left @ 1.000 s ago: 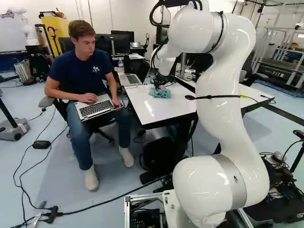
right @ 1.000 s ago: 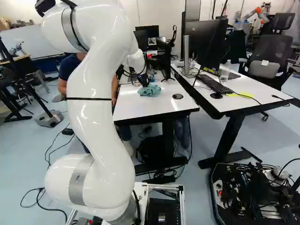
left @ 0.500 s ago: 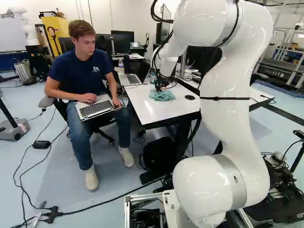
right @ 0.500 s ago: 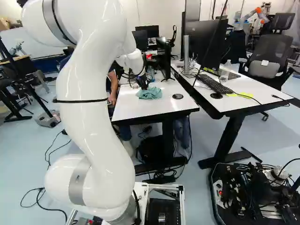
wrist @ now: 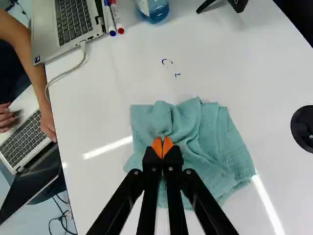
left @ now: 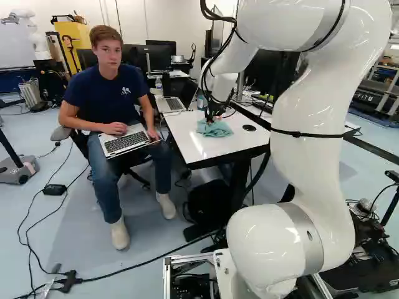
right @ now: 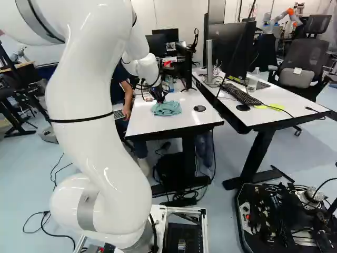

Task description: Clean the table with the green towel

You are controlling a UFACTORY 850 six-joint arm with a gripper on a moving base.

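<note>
The green towel (wrist: 215, 142) lies on the white table (right: 150, 124), bunched into loose folds, with its flatter, layered edge spread toward the black disc (wrist: 304, 129). Your black gripper (right: 160, 100) reaches down onto it. In the wrist view the fingers (wrist: 156, 148) are closed on the towel, their orange tips almost together, with a raised fold running up to them and creases fanning out around.

Your arm (left: 305, 140) rises from the joint at the foot of the base views and leans to the right in the left base view, its upper part running out at the top. From there the forearm slopes forward and down to the table — the wrist sits low above the towel, the gripper pointing downward.

Ahead of the fingers, beyond the towel, you have small blue marks (wrist: 167, 62) on the tabletop. Past those stands a bottle (wrist: 155, 11), with two markers (wrist: 117, 22) lying between it and an open laptop (wrist: 68, 24) near the table's edge. At the right of the right base view you can see a second table (right: 258, 118) — it carries a keyboard (right: 242, 94) and a large monitor (right: 230, 50).
</note>
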